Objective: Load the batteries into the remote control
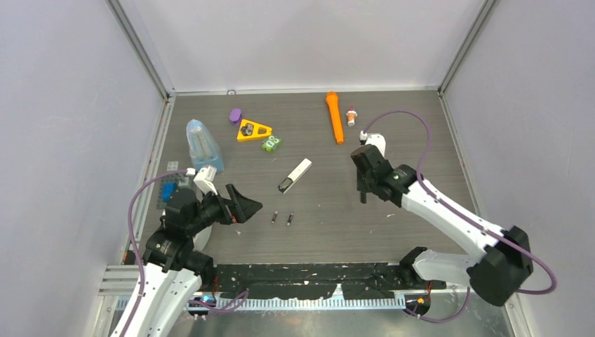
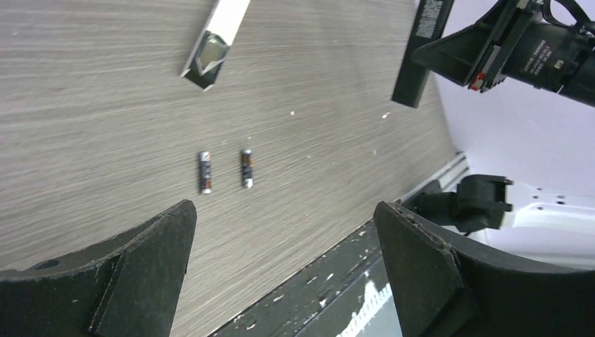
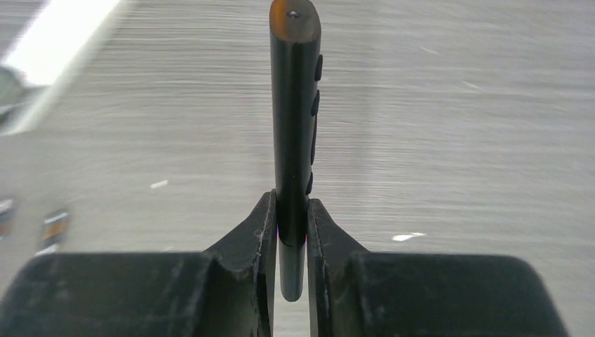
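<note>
Currently a white oblong item lies flat on the desk near the middle of the top view. Its long axis is slanted, with the open dark end toward the lower left and the white end toward the upper right. Two batteries lie side by side below it, apart from it, both running up-and-down in the frame. Just left of them the left end effector gapes wide, holding nothing. At centre right the right end effector is pinched on a dark slim piece (small buttons down one edge), which sits crosswise in the jaws.
</note>
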Tool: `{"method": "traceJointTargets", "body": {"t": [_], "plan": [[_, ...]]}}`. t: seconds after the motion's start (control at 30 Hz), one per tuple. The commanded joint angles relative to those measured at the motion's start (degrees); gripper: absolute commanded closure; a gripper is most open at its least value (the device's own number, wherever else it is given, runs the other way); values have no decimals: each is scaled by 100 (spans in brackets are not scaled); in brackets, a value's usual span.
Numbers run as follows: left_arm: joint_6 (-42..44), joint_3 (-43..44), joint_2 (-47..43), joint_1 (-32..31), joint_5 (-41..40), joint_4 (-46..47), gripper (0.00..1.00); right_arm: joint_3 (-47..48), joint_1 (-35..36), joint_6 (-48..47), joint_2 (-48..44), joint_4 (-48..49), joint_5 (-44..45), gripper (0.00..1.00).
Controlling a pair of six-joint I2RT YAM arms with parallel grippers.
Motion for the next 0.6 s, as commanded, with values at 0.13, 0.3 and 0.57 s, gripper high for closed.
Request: {"method": "traceJointTargets", "body": {"t": [0.13, 0.3, 0.57], "plan": [[591, 73, 78, -16, -688, -79, 0, 154, -942, -376, 1796, -348, 1800, 95], [613, 2, -18, -15, -728, 112, 0, 689, -1012, -356, 3020, -323, 1860, 95], [544, -84, 48, -19, -869, 99, 0, 1179, -1013, -292, 3704, -444, 1441, 87]]}}
